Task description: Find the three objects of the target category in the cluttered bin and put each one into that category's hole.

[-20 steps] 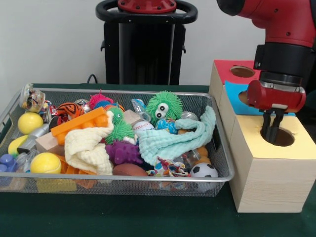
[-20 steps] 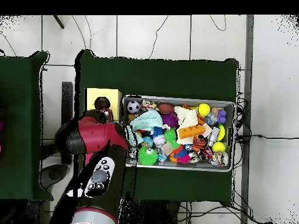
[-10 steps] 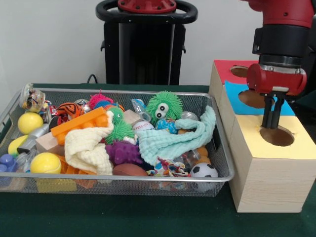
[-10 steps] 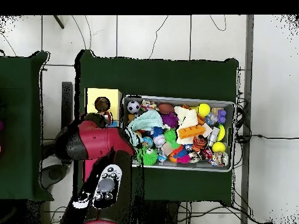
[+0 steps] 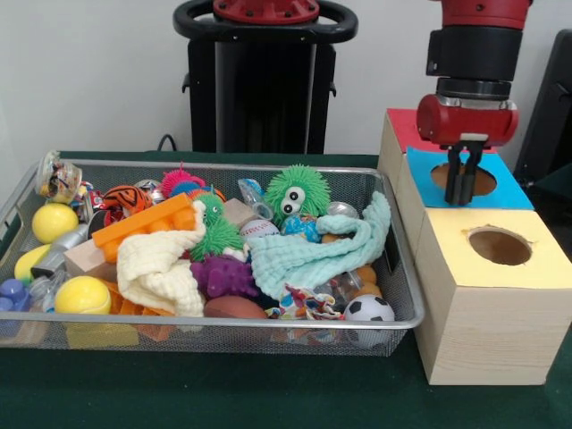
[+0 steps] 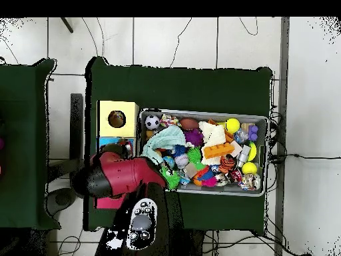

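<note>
Claw [image 5: 462, 183], fingers nearly together and empty, hangs over the blue box [image 5: 500, 183]; next pick should target the heart-print cloth [image 5: 304, 302] at the bin's [image 5: 223, 323] front rim.

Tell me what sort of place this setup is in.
Most likely a robotics lab. A red arm's gripper hangs over wooden boxes, one with a yellow-faced hole, beside a wire bin of mixed toys on a green-covered table; cables trail across the tiled floor.
</note>
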You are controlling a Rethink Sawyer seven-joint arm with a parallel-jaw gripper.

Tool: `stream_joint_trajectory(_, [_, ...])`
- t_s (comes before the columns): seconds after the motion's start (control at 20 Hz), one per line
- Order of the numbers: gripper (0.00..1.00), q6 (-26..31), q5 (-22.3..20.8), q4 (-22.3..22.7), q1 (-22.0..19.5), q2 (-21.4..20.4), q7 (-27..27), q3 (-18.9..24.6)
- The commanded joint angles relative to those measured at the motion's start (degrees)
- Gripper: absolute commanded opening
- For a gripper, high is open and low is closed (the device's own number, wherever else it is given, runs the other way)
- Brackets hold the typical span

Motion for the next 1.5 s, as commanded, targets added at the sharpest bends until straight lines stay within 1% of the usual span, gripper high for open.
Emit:
stream_joint_trajectory(0.05, [0.00, 2.0, -8.2, 8.0, -1.0, 0.4, 0.4, 2.7])
stream_joint_trajectory(0.15, [0.00, 1.2, -9.7, 7.3, -0.5, 1.5, 1.2, 0.7])
stream_joint_trajectory(0.25, [0.00, 1.2, -11.1, 6.7, -1.0, 2.2, 1.0, -0.2])
stream_joint_trajectory(0.35, [0.00, 0.7, -12.3, 6.1, -2.1, 2.8, 0.8, -0.1])
stream_joint_trajectory(0.6, [0.00, -1.8, -15.3, 7.2, -5.7, 2.4, 0.4, 1.8])
stream_joint_trajectory(0.85, [0.00, -5.9, -18.4, 9.4, -9.1, 2.3, 2.0, 3.7])
stream_joint_trajectory(1.0, [0.00, -5.5, -19.3, 11.2, -12.6, 1.0, 2.0, 6.7])
stream_joint_trajectory(1.1, [0.00, -5.2, -19.4, 11.6, -13.7, 0.7, 2.6, 7.0])
stream_joint_trajectory(1.3, [0.00, -6.6, -20.4, 12.7, -17.7, 0.2, 2.8, 9.5])
stream_joint_trajectory(1.5, [0.00, -5.5, -20.5, 12.7, -18.4, -0.4, 2.6, 8.9])
